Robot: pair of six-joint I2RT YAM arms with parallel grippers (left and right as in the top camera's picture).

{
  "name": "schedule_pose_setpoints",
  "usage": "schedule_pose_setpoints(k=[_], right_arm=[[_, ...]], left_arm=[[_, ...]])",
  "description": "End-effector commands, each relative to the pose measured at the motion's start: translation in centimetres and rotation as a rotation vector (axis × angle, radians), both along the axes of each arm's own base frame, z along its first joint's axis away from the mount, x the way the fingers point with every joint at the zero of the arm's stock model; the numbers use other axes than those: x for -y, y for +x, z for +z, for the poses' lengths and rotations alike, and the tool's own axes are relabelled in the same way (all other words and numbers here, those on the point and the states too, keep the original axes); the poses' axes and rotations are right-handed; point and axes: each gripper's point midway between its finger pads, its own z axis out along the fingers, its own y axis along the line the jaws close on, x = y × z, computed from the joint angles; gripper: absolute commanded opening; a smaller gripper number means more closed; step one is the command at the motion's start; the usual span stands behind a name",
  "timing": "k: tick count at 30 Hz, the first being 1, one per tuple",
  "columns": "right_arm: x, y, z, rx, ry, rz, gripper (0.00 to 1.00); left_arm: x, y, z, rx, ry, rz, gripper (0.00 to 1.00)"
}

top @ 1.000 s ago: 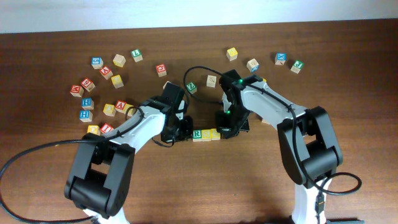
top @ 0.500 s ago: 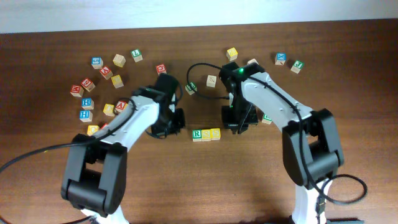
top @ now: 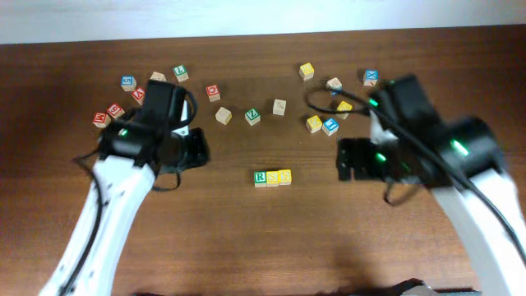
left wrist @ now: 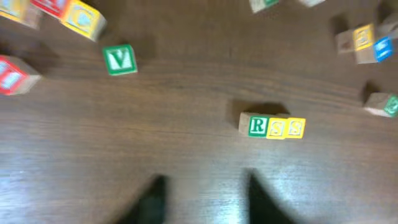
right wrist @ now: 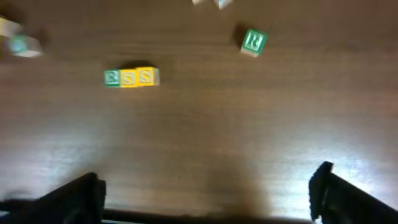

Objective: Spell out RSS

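Note:
Three cubes stand touching in a row at the table's middle: a green R cube (top: 260, 178), a yellow S cube (top: 273, 177) and a second yellow S cube (top: 284, 176). The left wrist view shows the same row, R cube (left wrist: 257, 126) first and S cube (left wrist: 277, 127) beside it. In the right wrist view the row (right wrist: 129, 78) lies far ahead. My left gripper (top: 196, 153) (left wrist: 205, 193) is left of the row, open and empty. My right gripper (top: 347, 160) (right wrist: 207, 190) is right of it, open wide and empty.
A green V cube (top: 252, 117) (left wrist: 119, 60) lies behind the row. Several loose letter cubes are scattered at the back left (top: 131, 90) and back right (top: 329, 123). Another green cube (right wrist: 253, 41) shows in the right wrist view.
Both arms have drawn back from the row, the left one leftward and the right one rightward. Both grippers went from shut to open. The three cubes stayed in place.

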Motion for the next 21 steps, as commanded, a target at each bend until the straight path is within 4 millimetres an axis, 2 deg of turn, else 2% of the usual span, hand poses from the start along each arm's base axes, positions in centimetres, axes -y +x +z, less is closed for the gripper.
schedule_pose_setpoints(k=[1, 6, 11, 15, 21], right_arm=[[1.5, -3.0, 2.7, 0.124, 0.023, -0.015, 0.98], [3.1, -7.3, 3.8, 0.238, 0.067, -0.019, 0.98], [4.0, -9.8, 4.3, 0.328, 0.1, -0.019, 0.98], [3.5, -10.8, 4.7, 0.341, 0.147, 0.005, 0.98], [3.2, -10.8, 4.7, 0.337, 0.158, 0.013, 0.98]], left_arm=[[-1.4, -0.4, 2.0, 0.068, 0.044, 0.022, 0.99], [-1.4, -0.5, 2.1, 0.07, 0.044, 0.022, 0.99], [-1.4, -0.5, 2.1, 0.07, 0.043, 0.022, 0.99], [-1.4, -0.5, 2.1, 0.07, 0.044, 0.022, 0.99], [-1.4, -0.5, 2.1, 0.07, 0.044, 0.022, 0.99]])
